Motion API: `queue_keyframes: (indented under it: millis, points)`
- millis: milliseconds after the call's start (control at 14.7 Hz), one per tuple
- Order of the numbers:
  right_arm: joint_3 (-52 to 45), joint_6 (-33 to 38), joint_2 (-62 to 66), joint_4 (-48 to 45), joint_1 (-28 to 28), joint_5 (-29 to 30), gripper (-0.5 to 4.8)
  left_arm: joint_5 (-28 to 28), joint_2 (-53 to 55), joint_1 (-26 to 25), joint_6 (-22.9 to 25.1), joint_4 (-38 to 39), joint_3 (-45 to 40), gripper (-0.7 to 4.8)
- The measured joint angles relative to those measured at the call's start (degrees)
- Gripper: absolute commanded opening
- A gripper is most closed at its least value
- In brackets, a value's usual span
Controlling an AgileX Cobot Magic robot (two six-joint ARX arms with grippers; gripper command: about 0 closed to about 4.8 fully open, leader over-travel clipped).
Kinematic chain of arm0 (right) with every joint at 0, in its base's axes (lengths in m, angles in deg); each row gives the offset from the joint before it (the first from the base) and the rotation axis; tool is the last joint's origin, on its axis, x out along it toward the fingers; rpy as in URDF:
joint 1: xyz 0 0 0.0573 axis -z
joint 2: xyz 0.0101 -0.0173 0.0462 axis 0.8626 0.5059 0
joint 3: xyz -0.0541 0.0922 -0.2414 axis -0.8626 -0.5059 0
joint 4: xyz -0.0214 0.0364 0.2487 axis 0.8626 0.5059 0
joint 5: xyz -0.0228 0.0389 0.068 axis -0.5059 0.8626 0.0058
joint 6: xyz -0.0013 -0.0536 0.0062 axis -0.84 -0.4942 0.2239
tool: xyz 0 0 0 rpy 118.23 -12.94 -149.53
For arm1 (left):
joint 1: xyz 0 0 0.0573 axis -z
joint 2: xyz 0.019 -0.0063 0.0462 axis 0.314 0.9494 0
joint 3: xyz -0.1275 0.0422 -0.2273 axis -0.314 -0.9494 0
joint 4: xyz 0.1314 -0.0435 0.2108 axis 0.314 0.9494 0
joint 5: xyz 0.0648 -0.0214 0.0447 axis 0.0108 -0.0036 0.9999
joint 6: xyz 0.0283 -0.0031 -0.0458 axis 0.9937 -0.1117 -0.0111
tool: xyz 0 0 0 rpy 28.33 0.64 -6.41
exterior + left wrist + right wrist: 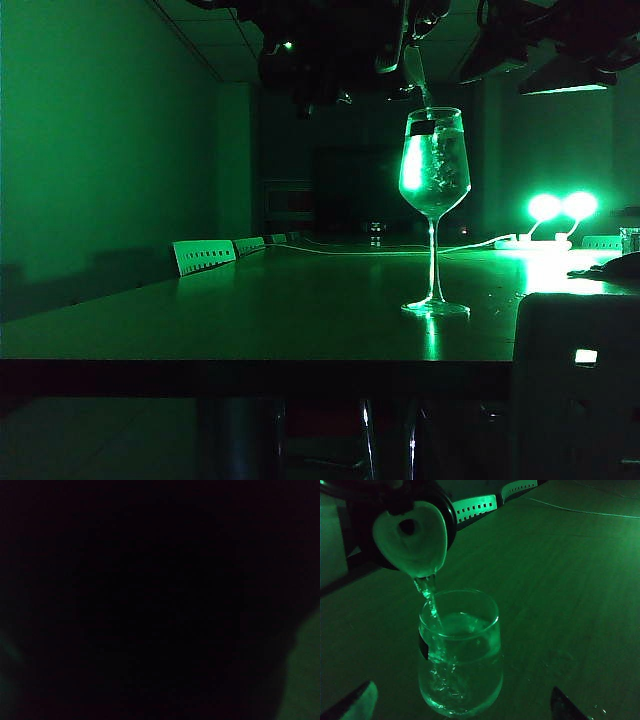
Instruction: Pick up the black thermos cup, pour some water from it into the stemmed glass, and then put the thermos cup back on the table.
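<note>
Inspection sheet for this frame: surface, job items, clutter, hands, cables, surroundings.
Surface: dark glossy table, no spill seen.
Job's things: glass upright on the table, well over half full; thermos tilted above its rim, a stream of water falling into the bowl.
Clutter: dark chair back at the near right corner; small tumbler at the far right edge.
Hands: right hand open, above the glass rim and off to the right, touching nothing; left hand lost in the dark, its wrist view is black.
Cables: pale cable across the far end of the table.
Surroundings: dim green room, two bright lamps, pale chair backs along the left edge.
</note>
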Motion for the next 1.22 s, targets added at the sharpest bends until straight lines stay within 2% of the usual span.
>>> queue_keyframes:
  millis: [678,1221]
  points:
    - [0.0,0.0,0.0,0.66,0.0,0.0,4.79,-0.33,-0.02,0.0,0.04,-1.77,0.0,0.57]
    - [0.0,0.0,0.0,0.66,0.0,0.02,4.79,-0.83,0.0,-0.02,2.27,-1.77,0.0,0.57]
